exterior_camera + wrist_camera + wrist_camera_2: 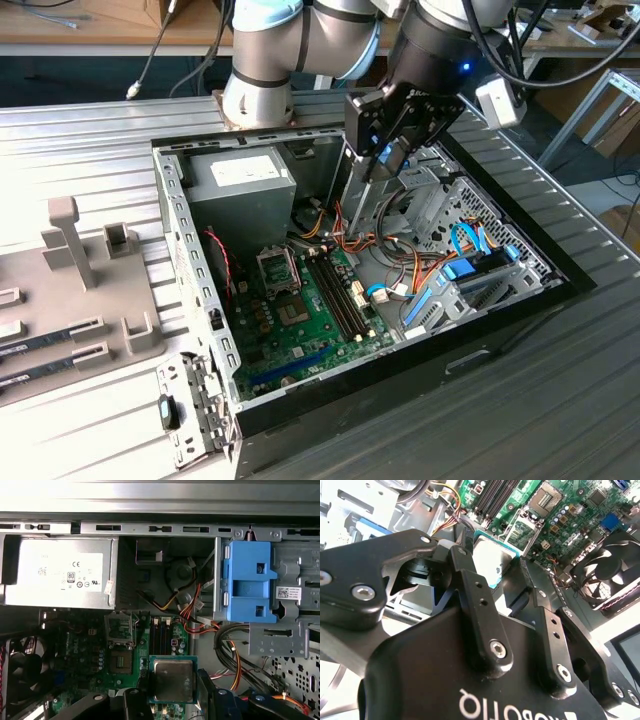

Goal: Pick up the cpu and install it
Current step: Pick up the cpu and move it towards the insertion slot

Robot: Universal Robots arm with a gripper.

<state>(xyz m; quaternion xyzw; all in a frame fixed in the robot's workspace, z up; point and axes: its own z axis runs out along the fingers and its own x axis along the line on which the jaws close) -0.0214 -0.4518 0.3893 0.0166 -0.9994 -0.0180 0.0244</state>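
Holding cpu (pixel 172 680) flat, metal top up, clamped by opposite edges in claw (pixel 380 160). Hanging above open case (pixel 183 228), roughly over slots (pixel 335 290) on board (pixel 300 350). Not seated yet. Socket (pixel 278 268) lower than claw and toward exterior view's left, between slots and case wall. No long axis, being square. Edges look about parallel to socket frame in first wrist view.
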